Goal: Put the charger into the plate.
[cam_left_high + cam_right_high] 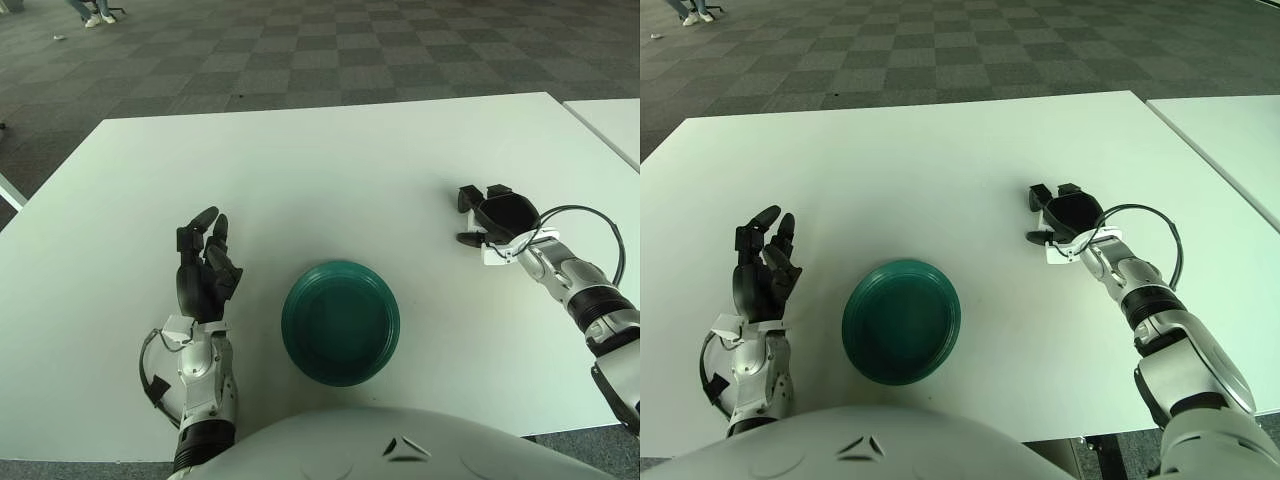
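Note:
A dark green plate (341, 320) sits on the white table (320, 160), near its front edge and in front of me. I can make out no charger in either view. My right hand (478, 215) is to the right of the plate, palm down just over the table, fingers (465, 196) spread with nothing visible in them. My left hand (205, 262) is held upright to the left of the plate, fingers relaxed and holding nothing.
A black cable (585, 215) loops beside my right forearm. A second white table (615, 125) stands at the far right. Beyond the table lies a grey checkered floor (300, 50).

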Action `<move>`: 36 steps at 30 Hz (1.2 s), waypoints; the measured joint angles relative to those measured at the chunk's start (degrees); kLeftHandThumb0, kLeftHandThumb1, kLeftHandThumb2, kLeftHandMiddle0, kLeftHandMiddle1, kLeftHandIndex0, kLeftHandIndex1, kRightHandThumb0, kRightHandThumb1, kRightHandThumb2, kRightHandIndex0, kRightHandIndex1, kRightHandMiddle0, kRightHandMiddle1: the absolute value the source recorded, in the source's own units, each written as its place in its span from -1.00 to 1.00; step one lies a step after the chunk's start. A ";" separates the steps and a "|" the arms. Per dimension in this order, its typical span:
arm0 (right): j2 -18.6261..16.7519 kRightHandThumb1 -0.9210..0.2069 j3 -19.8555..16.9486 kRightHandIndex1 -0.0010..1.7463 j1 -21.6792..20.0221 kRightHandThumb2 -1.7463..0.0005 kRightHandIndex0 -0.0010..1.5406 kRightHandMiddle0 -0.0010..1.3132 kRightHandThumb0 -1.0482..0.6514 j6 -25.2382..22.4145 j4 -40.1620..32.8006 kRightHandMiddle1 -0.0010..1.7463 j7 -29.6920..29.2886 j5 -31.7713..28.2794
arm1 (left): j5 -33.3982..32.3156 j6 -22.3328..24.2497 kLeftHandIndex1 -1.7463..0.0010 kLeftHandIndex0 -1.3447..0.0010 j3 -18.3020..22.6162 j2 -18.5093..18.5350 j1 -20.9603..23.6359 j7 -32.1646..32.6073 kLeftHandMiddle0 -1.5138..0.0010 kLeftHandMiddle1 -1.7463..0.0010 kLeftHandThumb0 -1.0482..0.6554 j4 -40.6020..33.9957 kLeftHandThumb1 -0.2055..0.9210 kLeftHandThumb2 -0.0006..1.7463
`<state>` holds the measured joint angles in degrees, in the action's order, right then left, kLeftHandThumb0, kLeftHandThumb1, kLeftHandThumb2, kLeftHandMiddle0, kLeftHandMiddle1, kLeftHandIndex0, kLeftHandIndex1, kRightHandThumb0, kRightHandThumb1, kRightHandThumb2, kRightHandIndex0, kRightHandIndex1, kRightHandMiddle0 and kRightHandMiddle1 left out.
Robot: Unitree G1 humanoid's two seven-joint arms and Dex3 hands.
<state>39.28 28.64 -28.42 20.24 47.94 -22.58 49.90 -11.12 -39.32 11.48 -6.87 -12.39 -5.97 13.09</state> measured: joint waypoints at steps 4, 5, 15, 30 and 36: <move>0.08 -0.22 -1.62 1.00 0.25 -0.27 0.33 -0.26 -0.27 -0.61 -3.06 1.00 1.98 -1.26 | -0.25 0.05 -0.23 1.00 0.21 0.01 -0.09 -0.47 0.48 0.93 -0.83 0.00 1.00 0.06; 0.08 -0.20 -2.12 1.00 0.29 -0.29 0.35 -0.25 -0.28 -0.86 -4.14 1.00 2.04 -1.30 | -0.42 0.13 -0.23 1.00 0.24 0.02 -0.09 -0.67 0.48 0.93 -0.84 0.00 1.00 0.05; -0.34 -0.08 -5.71 1.00 0.27 -0.39 0.45 -0.17 -0.30 -1.75 -14.13 1.00 -0.84 -1.37 | -1.86 0.73 -0.24 1.00 0.69 0.03 0.09 -2.19 0.50 0.94 -0.84 -0.11 1.00 0.03; -2.29 -0.09 -8.97 1.00 1.68 -0.38 0.42 -0.18 -0.30 -2.09 -31.31 1.00 7.57 -4.48 | -1.76 0.72 -0.23 1.00 0.93 0.02 0.17 -2.28 0.51 0.95 -0.82 -0.10 1.00 0.05; -2.62 -0.12 -9.13 1.00 3.21 -0.35 0.38 -0.20 -0.29 -2.31 -36.20 1.00 10.95 -4.29 | -1.63 0.71 -0.21 1.00 0.92 0.02 0.17 -2.28 0.51 0.95 -0.83 -0.10 1.00 0.05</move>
<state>36.66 19.51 -25.21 17.93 11.74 -11.63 45.60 -12.75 -38.61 12.40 -6.85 -12.21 -8.25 12.98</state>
